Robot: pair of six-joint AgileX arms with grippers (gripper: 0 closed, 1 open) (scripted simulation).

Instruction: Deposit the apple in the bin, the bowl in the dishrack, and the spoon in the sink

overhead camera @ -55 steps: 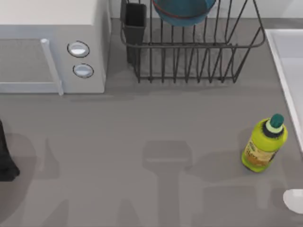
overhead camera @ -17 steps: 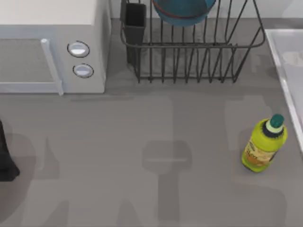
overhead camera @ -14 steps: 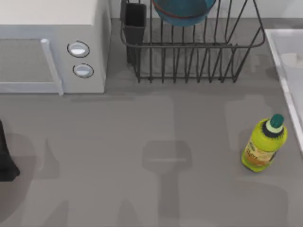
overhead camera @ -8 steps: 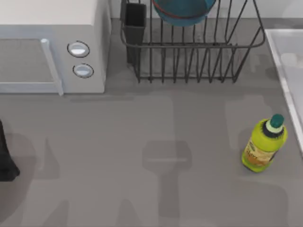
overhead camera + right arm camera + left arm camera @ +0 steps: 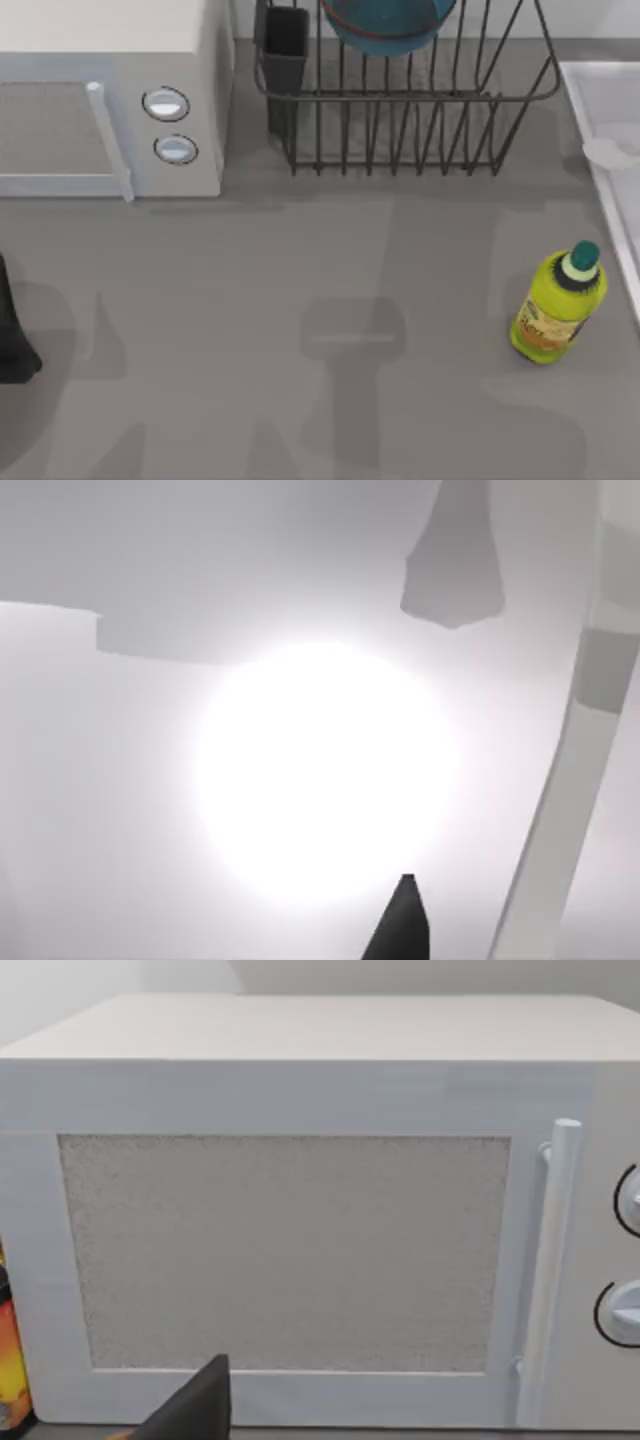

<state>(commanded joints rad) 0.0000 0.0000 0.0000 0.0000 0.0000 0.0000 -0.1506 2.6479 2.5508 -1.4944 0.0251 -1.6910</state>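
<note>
The teal-blue bowl (image 5: 385,25) with its reddish-brown rim stands in the black wire dishrack (image 5: 420,130) at the back. A small pale spoon (image 5: 605,151) juts out over the white sink's left rim at the right edge. In the right wrist view one dark fingertip (image 5: 402,920) of my right gripper hangs over the sink's white floor (image 5: 150,780), holding nothing, with the spoon's grey shape (image 5: 455,570) well apart from it. My left arm (image 5: 10,335) is parked at the left edge. The apple and the bin are out of view.
A white microwave (image 5: 100,100) with two knobs fills the back left; it faces the left wrist camera (image 5: 300,1240) closely. A yellow-green bottle (image 5: 557,305) stands upright at front right, just left of the sink's rim. Open grey tabletop (image 5: 300,300) lies between.
The spoon left the front right corner of the table and now shows over the sink's left rim, lower and clearer than half a second ago. Shadows on the table shifted right. The left arm stayed put.
</note>
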